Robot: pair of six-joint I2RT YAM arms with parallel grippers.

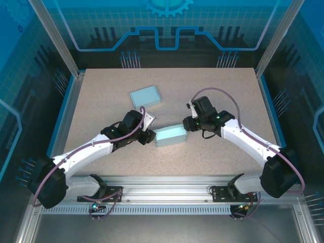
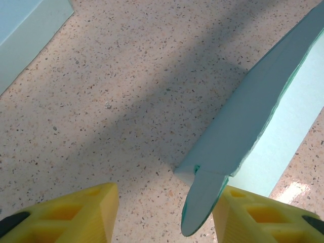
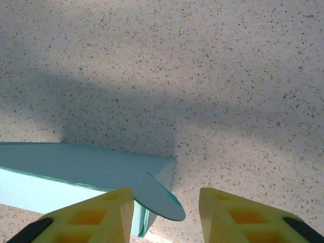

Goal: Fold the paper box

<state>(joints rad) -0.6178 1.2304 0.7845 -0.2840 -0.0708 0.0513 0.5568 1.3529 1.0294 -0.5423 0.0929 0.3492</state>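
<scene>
The paper box [image 1: 169, 135], light teal, lies on the table between my two grippers. My left gripper [image 1: 150, 136] is at its left end, and my right gripper [image 1: 186, 124] is at its right end. In the left wrist view the left gripper [image 2: 166, 210] stands open, and a rounded end flap [image 2: 202, 202] of the box [image 2: 258, 111] rests against the right yellow finger [image 2: 263, 217]. In the right wrist view the right gripper [image 3: 166, 205] is open too. A rounded flap [image 3: 163, 200] of the box [image 3: 86, 164] juts out beside its left finger [image 3: 96, 217].
A second teal box [image 1: 145, 96] lies flat farther back and left of centre, and its corner [image 2: 25, 35] is at the top left of the left wrist view. The speckled table [image 1: 228, 86] is ringed by a metal frame and blue walls.
</scene>
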